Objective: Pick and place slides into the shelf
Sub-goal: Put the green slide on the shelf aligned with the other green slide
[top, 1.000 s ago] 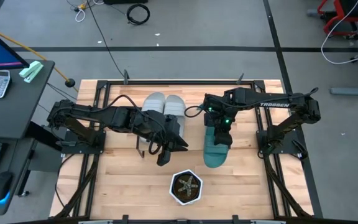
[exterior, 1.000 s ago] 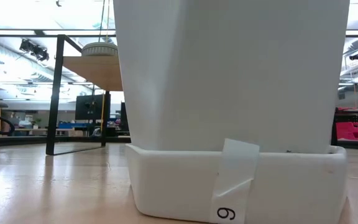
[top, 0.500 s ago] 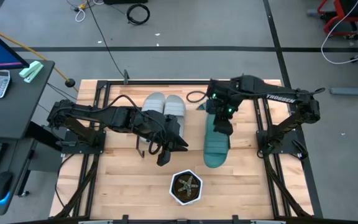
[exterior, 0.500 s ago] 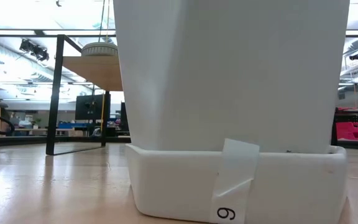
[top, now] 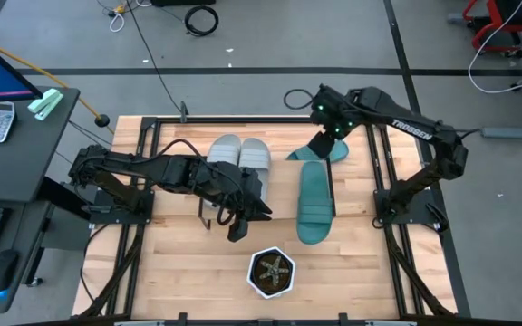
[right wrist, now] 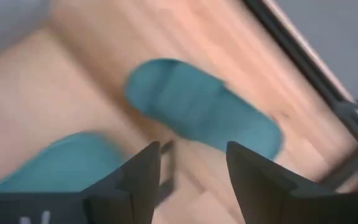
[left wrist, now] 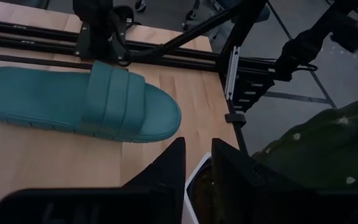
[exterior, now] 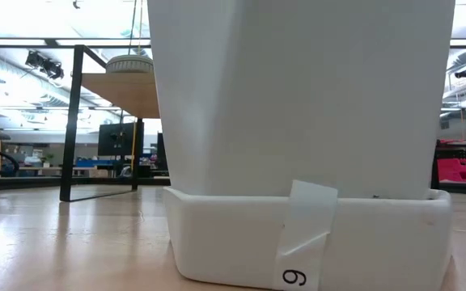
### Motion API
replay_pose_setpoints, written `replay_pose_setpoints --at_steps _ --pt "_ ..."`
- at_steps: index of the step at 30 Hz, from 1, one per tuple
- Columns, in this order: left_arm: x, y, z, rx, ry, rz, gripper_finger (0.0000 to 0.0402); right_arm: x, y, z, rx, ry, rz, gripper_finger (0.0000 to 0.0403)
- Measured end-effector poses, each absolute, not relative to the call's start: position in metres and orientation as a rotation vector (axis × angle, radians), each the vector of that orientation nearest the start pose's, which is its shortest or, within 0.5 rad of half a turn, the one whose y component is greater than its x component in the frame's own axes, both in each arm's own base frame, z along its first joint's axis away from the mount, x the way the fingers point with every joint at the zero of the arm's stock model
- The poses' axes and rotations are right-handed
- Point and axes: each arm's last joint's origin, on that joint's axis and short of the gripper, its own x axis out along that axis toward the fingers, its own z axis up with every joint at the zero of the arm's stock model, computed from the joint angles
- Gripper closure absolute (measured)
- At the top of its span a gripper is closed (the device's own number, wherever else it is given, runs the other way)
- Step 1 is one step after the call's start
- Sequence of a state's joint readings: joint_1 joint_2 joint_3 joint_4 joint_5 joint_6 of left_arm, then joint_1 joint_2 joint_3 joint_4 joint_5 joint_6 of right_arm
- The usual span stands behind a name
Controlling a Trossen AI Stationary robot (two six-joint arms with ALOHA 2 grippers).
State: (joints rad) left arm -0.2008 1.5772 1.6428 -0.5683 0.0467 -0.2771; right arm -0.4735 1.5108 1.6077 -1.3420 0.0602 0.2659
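1. Looking down from the high view, you see the right gripper [top: 326,136] near the top right of the table, above the second teal slide [top: 318,150], which lies partly under the arm. The other teal slide [top: 314,204] lies lengthwise right of centre. Two grey slides [top: 240,152] sit side by side on the shelf [top: 234,195] at upper centre. The left gripper [top: 240,225] hangs at the middle, just above the hexagonal potted plant [top: 271,273].
2. In the low view, the white planter [exterior: 298,145] fills most of the frame; the shelf [exterior: 112,89] stands at the left behind it.
3. Your left wrist view shows the fingers [left wrist: 166,171] nearly together, holding nothing, with a teal slide [left wrist: 73,102] at the upper left.
4. Your right wrist view shows the fingers [right wrist: 142,171] spread apart and empty, over both teal slides.
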Motion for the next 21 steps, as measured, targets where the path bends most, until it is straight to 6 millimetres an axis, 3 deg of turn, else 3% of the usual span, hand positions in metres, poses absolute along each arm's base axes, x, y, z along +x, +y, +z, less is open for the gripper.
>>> replay_pose_setpoints --at_steps 9,15,21 --pt "0.339 -0.070 0.396 -0.231 0.539 -0.170 0.0313 0.215 -0.164 0.328 0.608 1.192 -0.837 0.0213" --pt "0.337 -0.074 0.398 -0.222 0.537 -0.184 0.0319 0.189 -0.168 0.298 0.707 1.185 -0.924 0.0213" --pt "0.327 -0.072 0.407 -0.207 0.514 -0.192 0.0315 0.167 -0.166 0.268 0.839 1.067 -1.041 0.0212"
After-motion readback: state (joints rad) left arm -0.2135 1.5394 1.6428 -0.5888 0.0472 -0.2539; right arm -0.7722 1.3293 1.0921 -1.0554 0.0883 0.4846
